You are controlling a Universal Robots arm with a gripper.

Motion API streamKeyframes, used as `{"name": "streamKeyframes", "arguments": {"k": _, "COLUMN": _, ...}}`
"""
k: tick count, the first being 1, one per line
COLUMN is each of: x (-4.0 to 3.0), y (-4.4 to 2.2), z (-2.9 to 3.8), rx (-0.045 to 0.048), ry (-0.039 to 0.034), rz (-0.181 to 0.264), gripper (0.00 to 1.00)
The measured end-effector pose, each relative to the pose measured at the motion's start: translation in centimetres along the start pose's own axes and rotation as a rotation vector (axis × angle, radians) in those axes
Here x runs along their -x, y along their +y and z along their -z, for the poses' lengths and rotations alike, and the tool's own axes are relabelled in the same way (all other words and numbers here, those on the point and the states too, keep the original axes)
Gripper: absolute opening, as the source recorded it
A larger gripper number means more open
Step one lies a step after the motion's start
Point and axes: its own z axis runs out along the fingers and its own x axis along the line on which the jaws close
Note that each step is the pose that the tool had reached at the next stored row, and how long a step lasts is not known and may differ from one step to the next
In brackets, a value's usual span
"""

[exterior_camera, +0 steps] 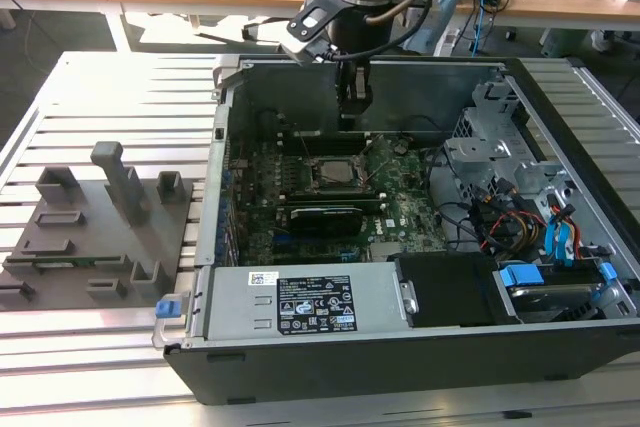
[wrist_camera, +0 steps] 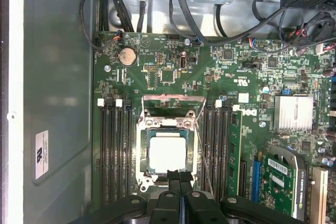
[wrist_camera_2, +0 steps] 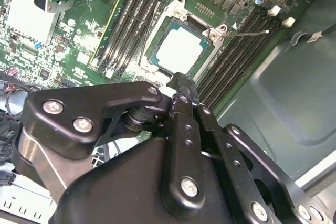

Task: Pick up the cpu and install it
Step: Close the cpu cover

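The cpu (wrist_camera: 168,152) is a pale square chip lying flat inside the black socket frame (wrist_camera: 143,153) on the green motherboard, also seen in the second wrist view (wrist_camera_2: 180,50) and the exterior view (exterior_camera: 338,173). The socket's metal load plate (wrist_camera: 173,106) is swung open beside it. My gripper (wrist_camera: 179,174) hangs a short way above the socket's edge, inside the open computer case (exterior_camera: 400,347). Its black fingers (wrist_camera_2: 182,85) are pressed together, shut, with nothing between them. In the exterior view my gripper (exterior_camera: 354,112) hangs near the case's back wall.
Memory slots (wrist_camera: 118,150) flank the socket on both sides. A graphics card (exterior_camera: 325,215) lies just in front of it, and drive bays with cables (exterior_camera: 520,197) fill the exterior view's right. Grey fixture blocks (exterior_camera: 100,217) stand on the slatted table at the exterior view's left.
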Motion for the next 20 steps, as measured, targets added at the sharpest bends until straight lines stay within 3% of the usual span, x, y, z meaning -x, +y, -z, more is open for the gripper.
{"name": "streamKeyframes", "arguments": {"k": 6, "x": 0.02, "y": 0.65, "z": 0.01, "rx": -0.0001, "ry": -0.0002, "rz": 0.000, "gripper": 0.11}}
{"name": "streamKeyframes", "arguments": {"k": 8, "x": 0.03, "y": 1.26, "z": 0.01, "rx": -0.0001, "ry": -0.0002, "rz": 0.000, "gripper": 0.11}}
{"name": "streamKeyframes", "arguments": {"k": 11, "x": 0.05, "y": 2.85, "z": 0.02, "rx": -0.0001, "ry": -0.0001, "rz": 0.000, "gripper": 0.11}}
{"name": "streamKeyframes", "arguments": {"k": 16, "x": 0.08, "y": 4.09, "z": 0.05, "rx": -0.0003, "ry": -0.0001, "rz": 0.000, "gripper": 0.11}}
{"name": "streamKeyframes", "arguments": {"k": 17, "x": 0.11, "y": 5.12, "z": 0.08, "rx": -0.0010, "ry": -0.0002, "rz": 0.000, "gripper": 0.11}}
{"name": "streamKeyframes", "arguments": {"k": 20, "x": 0.12, "y": 6.03, "z": 0.07, "rx": -0.0033, "ry": 0.0003, "rz": 0.000, "gripper": 0.11}}
